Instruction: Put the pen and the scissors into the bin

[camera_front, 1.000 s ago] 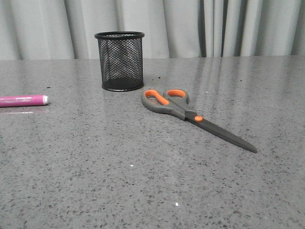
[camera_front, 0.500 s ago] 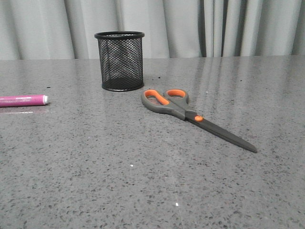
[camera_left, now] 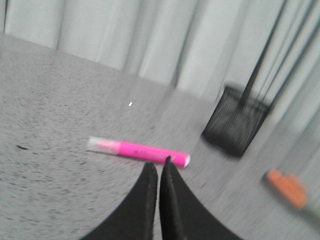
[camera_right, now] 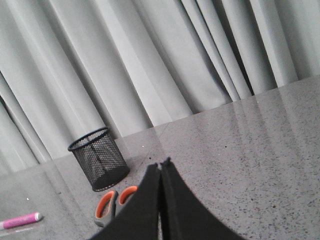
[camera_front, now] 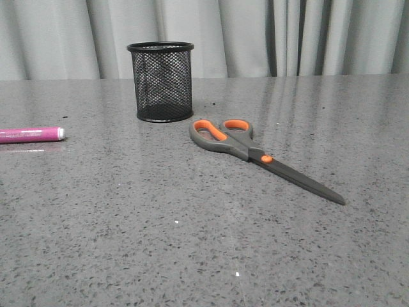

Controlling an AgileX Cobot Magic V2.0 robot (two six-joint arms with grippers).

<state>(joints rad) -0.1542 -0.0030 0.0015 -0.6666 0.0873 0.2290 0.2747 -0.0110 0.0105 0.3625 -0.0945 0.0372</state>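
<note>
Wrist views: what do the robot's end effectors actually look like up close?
Only the fingers show. Both the left end effector and the right end effector have two plain matte black fingers, broad at the base and tapering to thin pointed tips. No cables, markings or arm casing are visible.

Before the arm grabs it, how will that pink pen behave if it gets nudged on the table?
The pen looks round and slim and lies flat on the smooth, glossy table, so it will probably roll if nudged sideways. It seems rigid and light, so it should lift without bending. Its smooth barrel might slip between the left fingers, which are shut now.
</note>
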